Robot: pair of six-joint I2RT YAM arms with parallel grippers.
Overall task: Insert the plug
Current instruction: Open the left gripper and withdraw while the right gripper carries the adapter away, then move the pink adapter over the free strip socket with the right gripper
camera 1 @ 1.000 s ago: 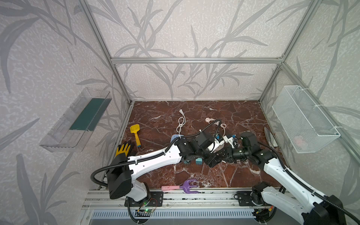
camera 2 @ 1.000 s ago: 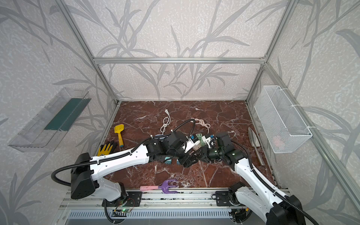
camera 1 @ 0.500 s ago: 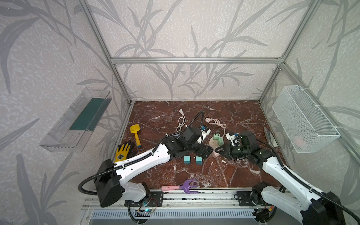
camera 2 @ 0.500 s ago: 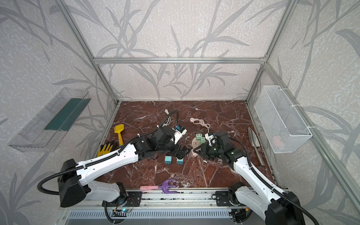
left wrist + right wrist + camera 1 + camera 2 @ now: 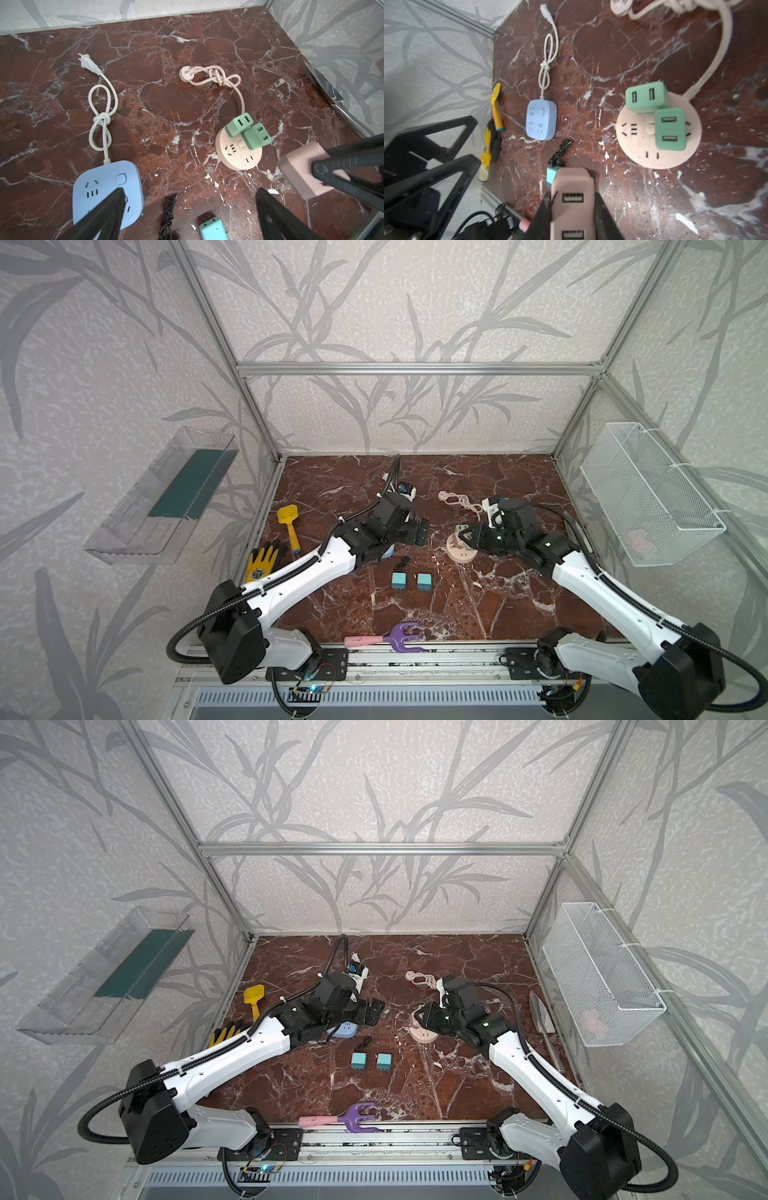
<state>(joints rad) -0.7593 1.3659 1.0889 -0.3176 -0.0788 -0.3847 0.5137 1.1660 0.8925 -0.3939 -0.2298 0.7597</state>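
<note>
My right gripper [image 5: 572, 196] is shut on a pink plug [image 5: 572, 182] with two USB ports. The left wrist view shows that plug [image 5: 301, 172] in the air, prongs bare, close beside the round pink power strip [image 5: 239, 154] and apart from it. Two green plugs [image 5: 646, 97] [image 5: 670, 128] sit in the strip [image 5: 460, 553], and some of its sockets are free. My left gripper [image 5: 422, 532] [image 5: 190, 195] is open and empty, left of the strip, above the floor by a blue power strip [image 5: 108, 191].
Two teal plugs [image 5: 399, 581] [image 5: 424, 582] and a black cable [image 5: 402, 562] lie in front of the grippers. A yellow shovel [image 5: 289, 522] and a glove [image 5: 264, 562] are at the left. A purple rake [image 5: 390, 639] is at the front edge. A wire basket [image 5: 648, 497] hangs on the right wall.
The two grippers were together at the centre front. My left gripper has drawn back to the left, open. My right gripper has carried the pink plug back toward the round strip.
</note>
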